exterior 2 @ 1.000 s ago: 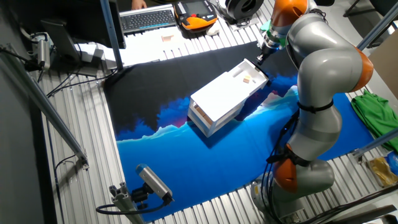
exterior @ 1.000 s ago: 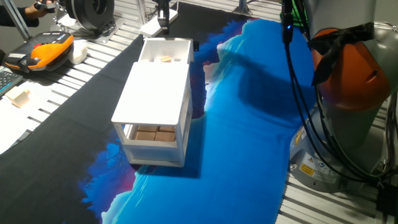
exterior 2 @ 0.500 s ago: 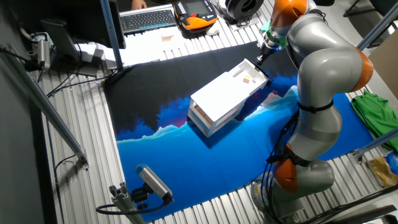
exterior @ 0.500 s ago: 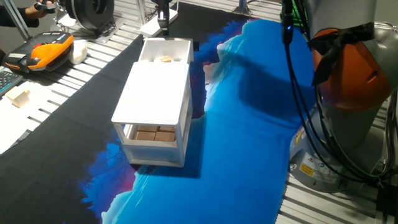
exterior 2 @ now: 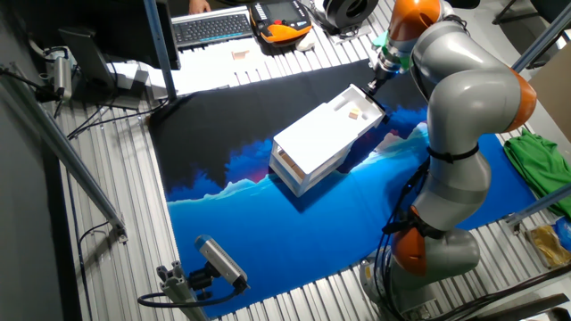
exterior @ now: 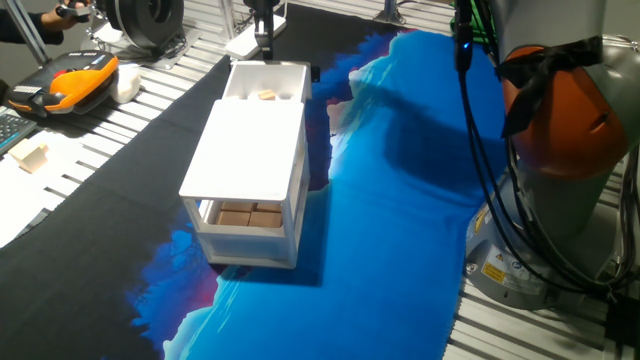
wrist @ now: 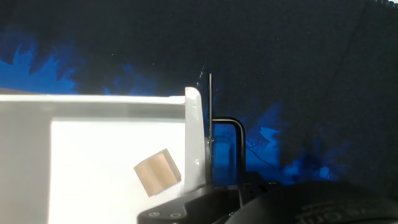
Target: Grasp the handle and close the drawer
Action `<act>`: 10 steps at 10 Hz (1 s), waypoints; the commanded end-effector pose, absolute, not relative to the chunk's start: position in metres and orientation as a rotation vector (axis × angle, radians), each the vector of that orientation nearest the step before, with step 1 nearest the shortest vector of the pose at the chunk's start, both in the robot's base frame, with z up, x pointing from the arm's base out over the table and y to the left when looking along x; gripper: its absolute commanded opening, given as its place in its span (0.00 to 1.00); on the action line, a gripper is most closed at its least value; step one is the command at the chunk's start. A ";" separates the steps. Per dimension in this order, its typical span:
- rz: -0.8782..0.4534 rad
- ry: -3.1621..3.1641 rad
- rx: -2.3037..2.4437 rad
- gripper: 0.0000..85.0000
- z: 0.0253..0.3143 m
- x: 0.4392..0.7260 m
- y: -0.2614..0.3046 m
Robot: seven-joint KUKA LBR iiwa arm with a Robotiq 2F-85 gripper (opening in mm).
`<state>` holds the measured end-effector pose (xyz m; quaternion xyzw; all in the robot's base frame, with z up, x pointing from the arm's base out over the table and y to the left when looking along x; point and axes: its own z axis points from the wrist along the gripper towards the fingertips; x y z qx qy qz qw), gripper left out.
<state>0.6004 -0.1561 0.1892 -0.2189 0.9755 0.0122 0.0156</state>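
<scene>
The white two-tier cabinet (exterior: 250, 150) stands on the black and blue cloth. Its upper drawer (exterior: 266, 82) is pulled out at the far end, with one tan block (exterior: 265, 96) inside. My gripper (exterior: 263, 38) hangs right over the drawer's far front wall; in the other fixed view it (exterior 2: 373, 82) sits at the drawer (exterior 2: 357, 107) end. In the hand view the drawer's front wall (wrist: 194, 137) stands upright, with the thin black wire handle (wrist: 227, 121) just outside it and the block (wrist: 157, 175) inside. Only the gripper's black body (wrist: 261, 202) shows, so the finger gap is hidden.
The lower tier holds tan wooden blocks (exterior: 247, 214). An orange and black device (exterior: 80, 80), a keyboard (exterior 2: 212, 27) and small items lie on the slatted table beyond the cloth. The arm's base and cables (exterior: 540, 200) stand at the right.
</scene>
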 end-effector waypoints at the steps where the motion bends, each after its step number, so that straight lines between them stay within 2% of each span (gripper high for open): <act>1: 0.039 3.035 -0.680 0.00 0.189 0.600 -0.156; 10: 0.030 3.040 -0.679 0.00 0.190 0.598 -0.158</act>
